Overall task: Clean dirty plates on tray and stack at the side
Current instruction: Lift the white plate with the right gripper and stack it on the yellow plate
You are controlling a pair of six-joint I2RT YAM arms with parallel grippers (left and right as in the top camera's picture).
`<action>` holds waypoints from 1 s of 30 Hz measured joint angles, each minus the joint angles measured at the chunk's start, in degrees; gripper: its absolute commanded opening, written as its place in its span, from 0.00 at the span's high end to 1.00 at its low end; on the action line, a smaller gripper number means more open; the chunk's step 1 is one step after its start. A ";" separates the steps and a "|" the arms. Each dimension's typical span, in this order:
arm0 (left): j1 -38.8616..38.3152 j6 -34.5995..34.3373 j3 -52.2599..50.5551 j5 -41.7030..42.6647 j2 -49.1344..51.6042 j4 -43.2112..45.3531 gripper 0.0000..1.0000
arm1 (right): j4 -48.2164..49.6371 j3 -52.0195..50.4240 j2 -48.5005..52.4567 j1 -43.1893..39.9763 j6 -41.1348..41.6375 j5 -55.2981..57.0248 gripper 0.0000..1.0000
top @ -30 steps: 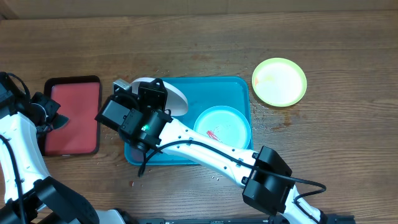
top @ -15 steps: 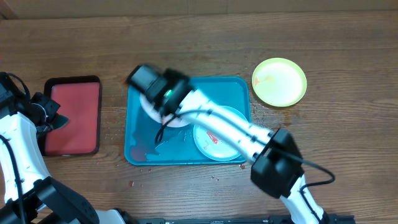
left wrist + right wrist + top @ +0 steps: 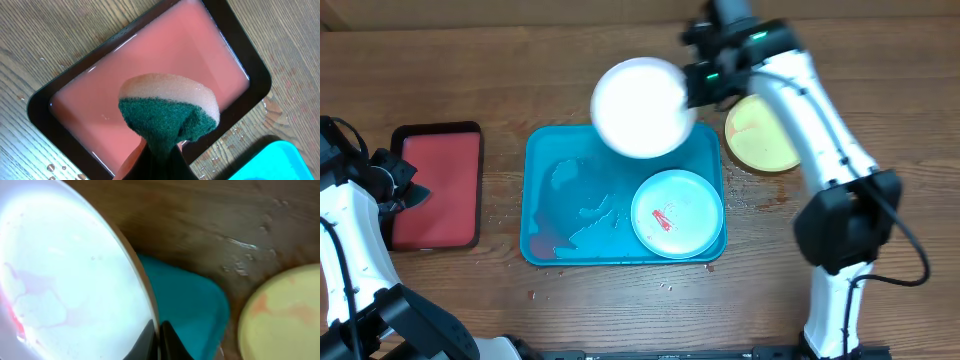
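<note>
Right claw [image 3: 695, 82] was clamped on the rim of the white plate [image 3: 642, 107], its fingers nearly together with the edge pinched between them, and the plate was up in the air over the far right corner of the blue tray [image 3: 570, 200]. Three plates in all: that white one, streaked faint pink with a red trace at its edge in the right wrist view; the mint plate [image 3: 677, 213], sitting in the tray's near right part with a red smear; and the yellow-green plate [image 3: 760, 140], on the table just right of the tray. One red tray [image 3: 435, 185] lay well left. Left claw [image 3: 159, 165] hung above it, squeezing one sponge [image 3: 167, 112], green side up.
</note>
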 measured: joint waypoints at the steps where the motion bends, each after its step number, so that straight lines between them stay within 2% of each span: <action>1: 0.00 0.00 0.00 0.00 0.00 -0.02 0.96 | -1.44 0.04 0.00 -3.21 0.52 -1.79 0.96; 6: 0.00 0.00 0.00 0.02 0.02 0.00 0.96 | -7.28 0.07 0.00 -16.87 1.70 -2.75 0.96; 11: 0.00 0.00 0.00 0.04 0.00 0.02 0.96 | -4.92 -5.79 -0.35 -26.43 2.16 0.85 0.96; 22: 0.00 0.00 0.00 0.20 0.02 0.07 0.96 | 10.78 -24.11 -0.44 -30.14 4.85 3.61 0.96; 24: 0.00 0.00 0.00 0.20 0.00 0.09 0.96 | 12.22 -25.59 -0.44 -29.81 5.05 3.69 0.88; 30: 0.00 0.00 0.00 0.22 0.02 0.37 0.96 | 12.96 -26.16 -0.44 -28.24 6.01 2.73 0.71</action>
